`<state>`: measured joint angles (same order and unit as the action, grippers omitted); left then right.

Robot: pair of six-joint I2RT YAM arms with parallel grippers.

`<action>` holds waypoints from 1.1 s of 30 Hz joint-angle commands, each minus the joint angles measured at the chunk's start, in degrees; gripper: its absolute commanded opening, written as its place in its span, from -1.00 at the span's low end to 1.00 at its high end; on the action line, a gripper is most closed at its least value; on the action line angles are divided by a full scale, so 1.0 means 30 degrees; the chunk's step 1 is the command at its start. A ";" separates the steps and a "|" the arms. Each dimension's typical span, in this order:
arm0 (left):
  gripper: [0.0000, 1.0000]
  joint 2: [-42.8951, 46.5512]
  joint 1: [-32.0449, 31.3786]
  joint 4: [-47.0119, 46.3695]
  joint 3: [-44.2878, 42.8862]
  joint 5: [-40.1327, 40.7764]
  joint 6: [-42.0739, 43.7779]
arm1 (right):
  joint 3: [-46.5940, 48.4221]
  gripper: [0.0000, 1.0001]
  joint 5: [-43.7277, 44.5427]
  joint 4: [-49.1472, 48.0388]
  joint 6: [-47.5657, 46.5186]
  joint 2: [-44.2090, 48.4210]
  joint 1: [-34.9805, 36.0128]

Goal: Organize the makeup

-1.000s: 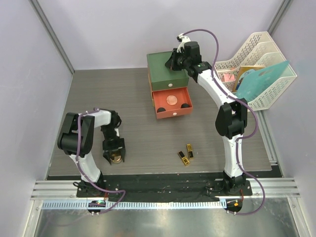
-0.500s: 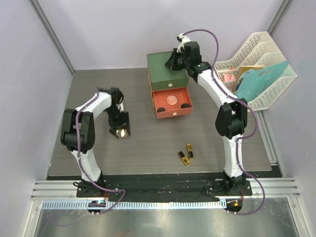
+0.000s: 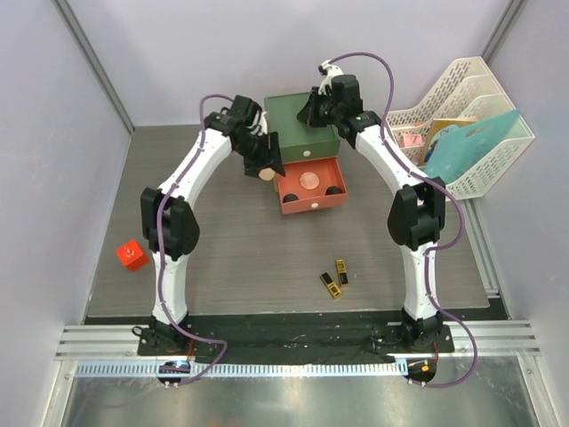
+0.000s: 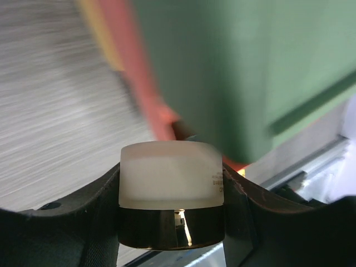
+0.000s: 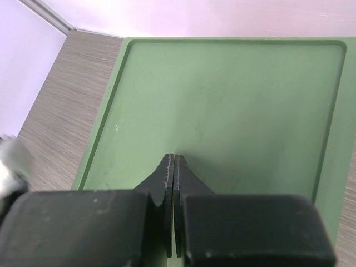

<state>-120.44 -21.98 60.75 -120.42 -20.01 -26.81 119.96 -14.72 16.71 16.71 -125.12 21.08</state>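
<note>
two gold-black lipsticks [image 3: 331, 285] are seen side by side close to the near edge of the bench [image 3: 222, 258], right of centre, just apart from each other; a red cube [image 3: 132, 255] is seen by the left edge, well apart from everything else; further in, the left gripper [image 3: 264, 167] is held just beside the back left end of the orange drawer [image 3: 313, 203]; its jaws are closed onto a small jar [image 4: 169, 172], frosted body with a dark gold cap, gripped on both sides; the drawer is pulled out from under the green top of the drawer box [image 3: 300, 124], which is set at centre toward the far edge; a round peach compact [image 3: 308, 179] and two small dark-lidded items [image 3: 332, 190] are seen inside the drawer; the right gripper [image 5: 174, 160] is pressed fully closed with nothing in it, tips at the green top; contact cannot be told; a white basket [image 3: 464, 62] is seen at the far right corner
</note>
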 commanded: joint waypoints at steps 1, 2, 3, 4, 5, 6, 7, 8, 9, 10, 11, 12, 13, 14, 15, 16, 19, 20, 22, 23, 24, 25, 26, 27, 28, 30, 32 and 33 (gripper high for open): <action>-1.00 -0.0223 -0.1254 -0.2605 -0.1050 -0.2264 -0.2019 | -0.0993 -0.97 -0.0161 0.5534 -0.0355 -0.1770 0.0238; -1.00 -0.0340 -0.1519 -0.2817 -0.1196 -0.2237 -0.2079 | -0.0964 -0.97 -0.0132 0.5534 -0.0355 -0.1770 0.0239; -1.00 -0.0457 -0.1725 -0.2993 -0.1546 -0.2178 -0.2138 | -0.0964 -0.97 -0.0132 0.5534 -0.0384 -0.1828 0.0239; -1.00 -0.0574 -0.2104 -0.3169 -0.1694 -0.2207 -0.2196 | -0.0964 -0.97 -0.0132 0.5534 -0.0326 -0.1828 0.0268; -1.00 -0.0894 -0.2224 -0.3141 -0.1841 -0.2207 -0.2226 | -0.0935 -0.97 -0.0161 0.5534 -0.0326 -0.1886 0.0239; -1.00 -0.1042 -0.2312 -0.3083 -0.2045 -0.2236 -0.2255 | -0.0906 -0.97 -0.0190 0.5534 -0.0297 -0.1916 0.0210; -0.98 -0.1160 -0.2487 -0.3053 -0.2047 -0.2352 -0.2343 | -0.0818 -0.97 -0.0191 0.5534 -0.0267 -0.1916 0.0209; -0.83 -0.1422 -0.2547 -0.2966 -0.2047 -0.2469 -0.2314 | -0.0788 -0.97 -0.0191 0.5534 -0.0209 -0.1974 0.0209; -0.70 -0.1483 -0.2576 -0.2907 -0.1989 -0.2587 -0.2256 | -0.0759 -0.97 -0.0220 0.5534 -0.0180 -0.1975 0.0238; -0.56 -0.1570 -0.2635 -0.2849 -0.1960 -0.2646 -0.2111 | -0.0759 -0.97 -0.0220 0.5534 -0.0179 -0.1946 0.0210; -0.13 -0.1629 -0.2722 -0.2674 -0.1959 -0.2646 -0.2022 | -0.0730 -0.97 -0.0220 0.5534 -0.0150 -0.1946 0.0238; 0.07 -0.1630 -0.2752 -0.2556 -0.1901 -0.2646 -0.1963 | -0.0700 -0.97 -0.0162 0.5505 -0.0208 -0.1946 0.0239; 0.21 -0.1601 -0.2781 -0.2497 -0.1872 -0.2588 -0.1760 | -0.0729 -0.97 -0.0161 0.5533 -0.0180 -0.1946 0.0210; 0.42 -0.1542 -0.2840 -0.2352 -0.1900 -0.2501 -0.1700 | -0.0729 -0.97 -0.0161 0.5534 -0.0179 -0.1946 0.0209; 0.45 -0.1339 -0.2840 -0.2350 -0.1843 -0.2268 -0.1612 | -0.0700 -0.97 -0.0132 0.5534 -0.0179 -0.1917 0.0180; 0.47 -0.1221 -0.2840 -0.2350 -0.1842 -0.2237 -0.1553 | -0.0729 -0.97 -0.0132 0.5534 -0.0208 -0.1887 0.0238; 0.53 -0.0664 -0.2840 -0.2497 -0.1930 -0.1798 -0.1348 | -0.0729 -0.97 -0.0103 0.5534 -0.0238 -0.1917 0.0209; 0.53 -0.0489 -0.2840 -0.2526 -0.2046 -0.1652 -0.1173 | -0.0729 -0.97 -0.0074 0.5534 -0.0238 -0.1945 0.0209; 0.53 0.0126 -0.2840 -0.2555 -0.2164 -0.1154 -0.0967 | -0.0758 -0.97 -0.0074 0.5534 -0.0238 -0.1916 0.0209; 0.52 0.0360 -0.2840 -0.2584 -0.2222 -0.0978 -0.0821 | -0.0730 -0.97 -0.0074 0.5534 -0.0238 -0.1916 0.0209; 0.52 0.0623 -0.2811 -0.2642 -0.2281 -0.0744 -0.0646 | -0.0729 -0.97 -0.0074 0.5563 -0.0267 -0.1916 0.0180; 0.50 0.1119 -0.2811 -0.2701 -0.2311 -0.0278 -0.0586 | -0.0700 -0.97 -0.0074 0.5534 -0.0267 -0.1916 0.0209; 0.48 0.1443 -0.2811 -0.2731 -0.2311 0.0075 -0.0528 | -0.0671 -0.97 -0.0074 0.5534 -0.0325 -0.1916 0.0209; 0.46 0.1736 -0.2724 -0.2992 -0.2282 0.0339 -0.0440 | -0.0642 -0.97 -0.0074 0.5534 -0.0297 -0.1916 0.0209; 0.34 0.2290 -0.2636 -0.3140 -0.2282 0.0545 -0.0439 | -0.0642 -0.97 -0.0074 0.5534 -0.0325 -0.1887 0.0209; 0.06 0.2762 -0.2490 -0.3520 -0.2281 0.1306 -0.0643 | -0.0641 -0.97 -0.0044 0.5534 -0.0355 -0.1829 0.0209; -0.65 0.3437 -0.2197 -0.4369 -0.2311 0.2124 -0.0819 | -0.0641 -0.97 -0.0015 0.5533 -0.0384 -0.1828 0.0209; -0.92 0.3671 -0.2109 -0.4691 -0.2311 0.2622 -0.0907 | -0.0642 -0.97 -0.0015 0.5534 -0.0384 -0.1770 0.0209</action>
<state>-116.31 -29.52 53.74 -124.36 -17.93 -30.09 120.81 -15.57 17.37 16.88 -125.54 21.04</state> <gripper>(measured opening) 0.302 0.017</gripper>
